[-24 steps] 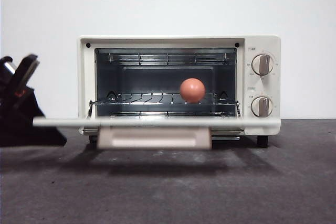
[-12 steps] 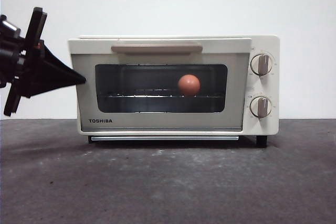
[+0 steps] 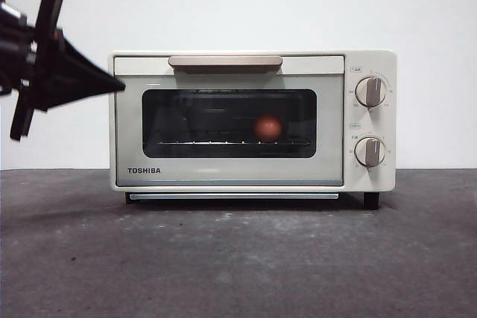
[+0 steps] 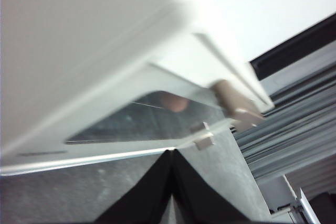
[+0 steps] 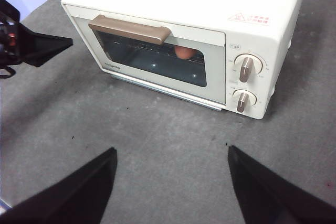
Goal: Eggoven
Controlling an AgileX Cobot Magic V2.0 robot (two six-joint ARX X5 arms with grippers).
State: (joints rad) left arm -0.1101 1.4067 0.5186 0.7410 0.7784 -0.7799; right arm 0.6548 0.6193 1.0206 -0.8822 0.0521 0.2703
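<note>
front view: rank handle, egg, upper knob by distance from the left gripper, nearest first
From the left gripper, at the oven's left edge:
1. Tan handle, top of the door.
2. Egg, behind the glass, right of centre.
3. Upper knob, on the right panel.

The shut oven door (image 3: 227,130) blocks access to the egg (image 3: 267,127) behind its glass. Bare tabletop (image 3: 238,258) lies open before the oven. The left hand (image 3: 119,84) sits at the door's upper corner.

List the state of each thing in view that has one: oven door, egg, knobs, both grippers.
Toaster oven door: shut.
Egg: inside on the rack, seen through the glass.
Two knobs: pointers upright.
Left gripper: jaws together, tip at the oven's upper corner.
Right gripper: open, empty, back from the oven.
</note>
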